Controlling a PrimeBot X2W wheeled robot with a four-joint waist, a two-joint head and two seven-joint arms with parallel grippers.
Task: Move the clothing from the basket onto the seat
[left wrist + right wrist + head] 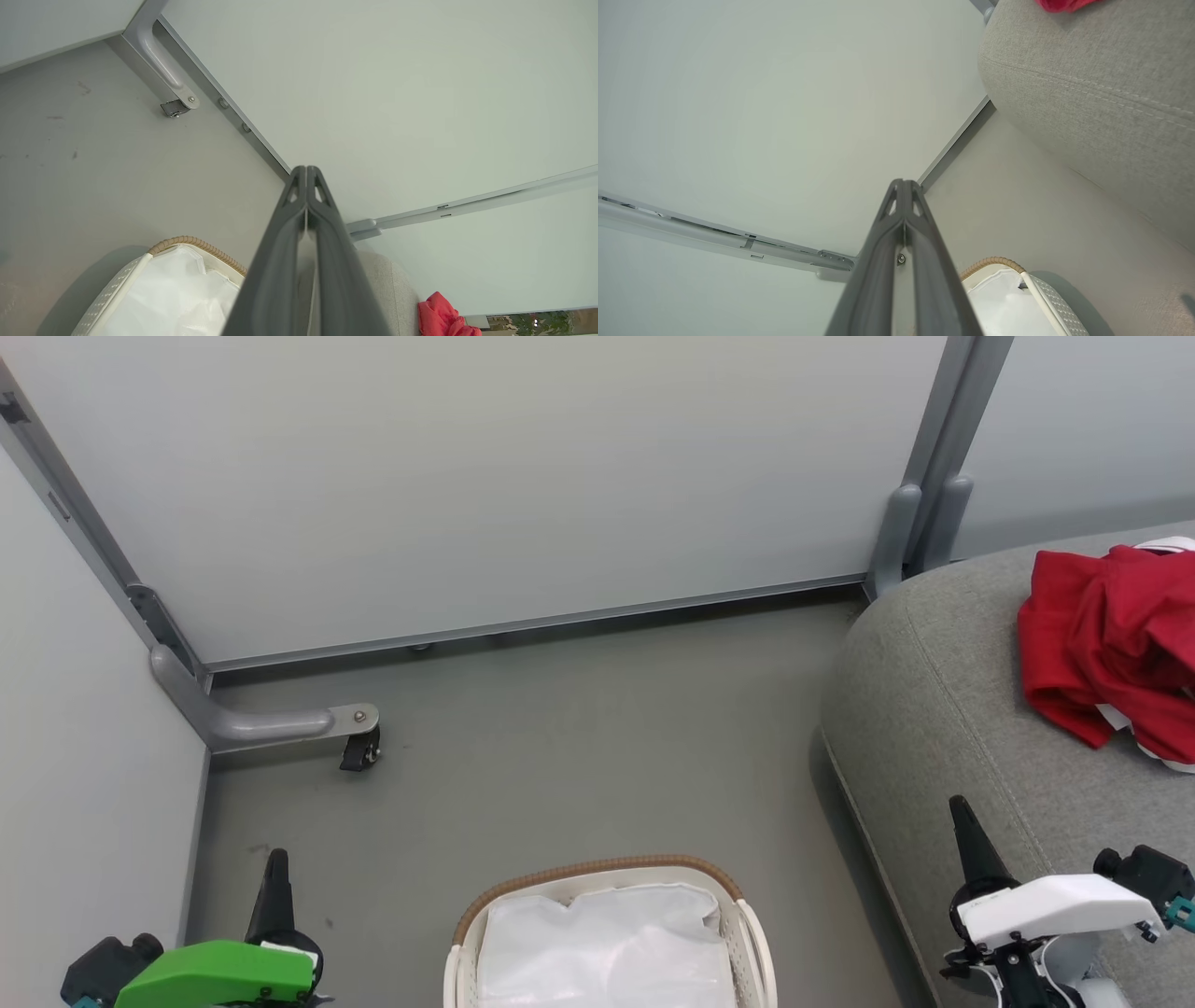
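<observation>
- Far left: a pale partition panel (84, 709) runs up beside the left pincer (276, 870). Its two dark fingers are pressed flat together, with nothing between them.
- Just ahead of that pincer's tip, a grey foot (271, 723) juts from the panel corner. A small black caster (360, 749) sits under it on the floor (579, 737).
- The floor is plain dull grey, with faint scuffs near the left pincer. A wide back panel (485, 476) closes off the room ahead.
- Between the two pincers, down low, there's the basket (597, 868). It has a brown woven rim, and a white liner (607, 943) fills what shows of its inside.
- Right pincer (960, 814): closed as well, fingers tight together and empty, showing against the near edge of the seat (934, 709).
- The seat is grey fabric with a stitched seam and spreads ahead and to the right of that pincer.
- The clothing (1102, 635) lies crumpled on the seat, ahead and to the right of the right pincer. It is well apart from that pincer and from the basket, with white trim peeking at its edges.
</observation>
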